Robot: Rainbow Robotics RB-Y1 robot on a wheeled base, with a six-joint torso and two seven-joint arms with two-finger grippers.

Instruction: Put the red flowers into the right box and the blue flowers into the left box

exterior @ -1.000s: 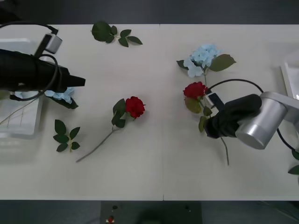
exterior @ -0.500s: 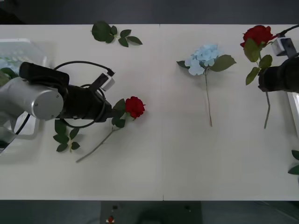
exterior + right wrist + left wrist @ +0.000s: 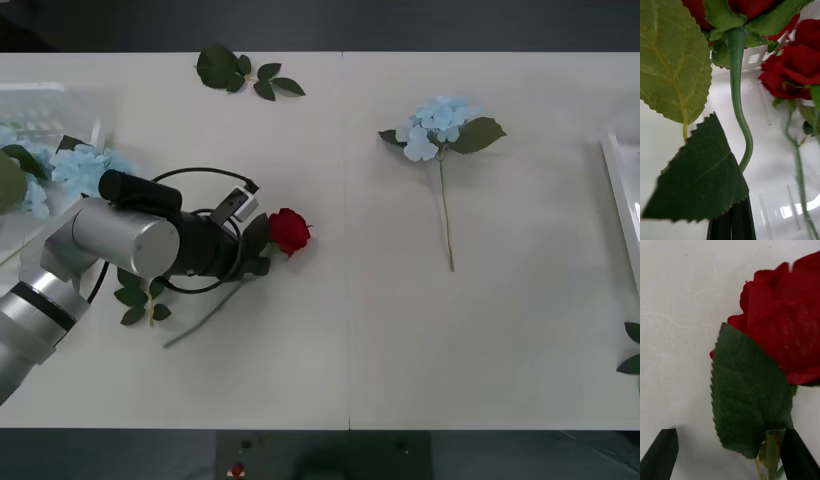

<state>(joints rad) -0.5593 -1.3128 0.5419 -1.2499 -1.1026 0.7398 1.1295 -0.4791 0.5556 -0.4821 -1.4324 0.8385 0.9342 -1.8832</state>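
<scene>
Overhead, the front view showed the left gripper reaching across the white table to a red rose lying near the table's middle-left, its stem running back toward the robot and to the left. The gripper sat at the rose's leaves just below the bloom. A pale blue hydrangea lay well apart on the right half of the table, its thin stem pointing toward the robot. More blue flower heads rested in the left box at the far left edge, and the thin rim of the right box showed at the right edge. Loose leaf sprigs lay at the far side of the table and beside the left arm. In the left wrist view, the two black fingers stood spread at the corners, released and gripping nothing, with the rose bloom and a large dark leaf between them; the stem ran close beside one finger, though contact could not be told. In the right wrist view, the right gripper had its black fingers pressed together, clenched on the stem of another red rose hanging over a white box floor, where a further red rose already lay.
</scene>
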